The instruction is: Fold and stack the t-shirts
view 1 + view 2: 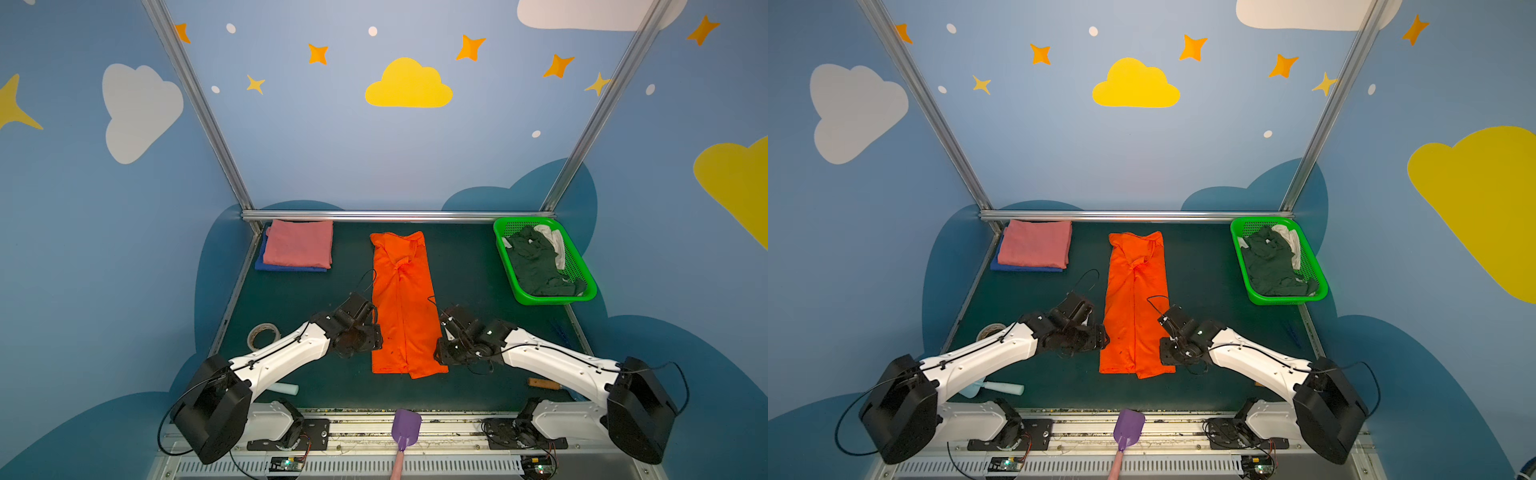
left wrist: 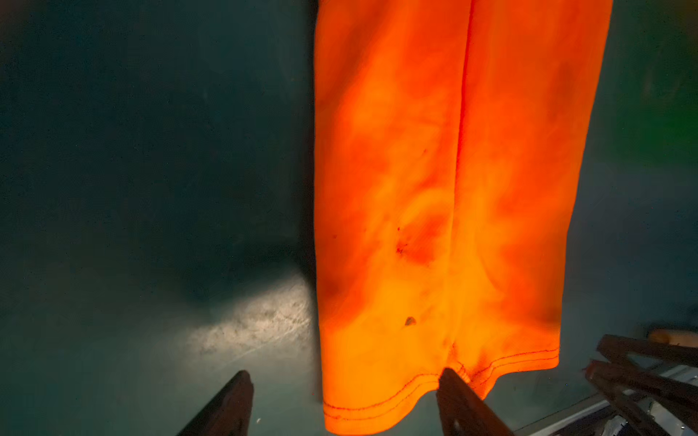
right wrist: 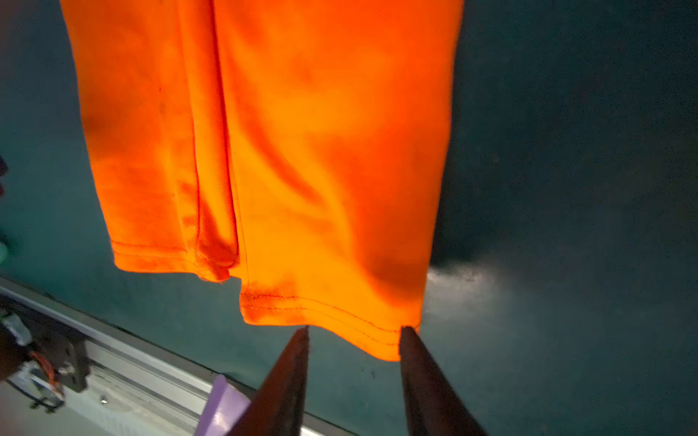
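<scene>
The orange t-shirt (image 1: 401,303) lies in the middle of the dark table as a long narrow strip, collar at the far end and hem towards me. My left gripper (image 1: 375,343) hangs at the hem's left corner. In the left wrist view it (image 2: 345,383) is open, with the hem corner (image 2: 377,400) lying between its fingers. My right gripper (image 1: 438,353) is at the hem's right corner. In the right wrist view it (image 3: 355,332) is open, fingertips astride the hem (image 3: 362,339), and the cloth is not pinched. A folded pink t-shirt (image 1: 299,243) rests on a blue t-shirt (image 1: 286,268) at the far left.
A green mesh basket (image 1: 540,300) with dark and white cloth (image 1: 534,262) stands at the far right. A tape roll (image 1: 262,334) and a pale blue-handled tool (image 1: 284,388) lie near the left arm. A brown-handled tool (image 1: 542,383) lies by the right arm. A purple spatula (image 1: 406,428) sits on the front rail.
</scene>
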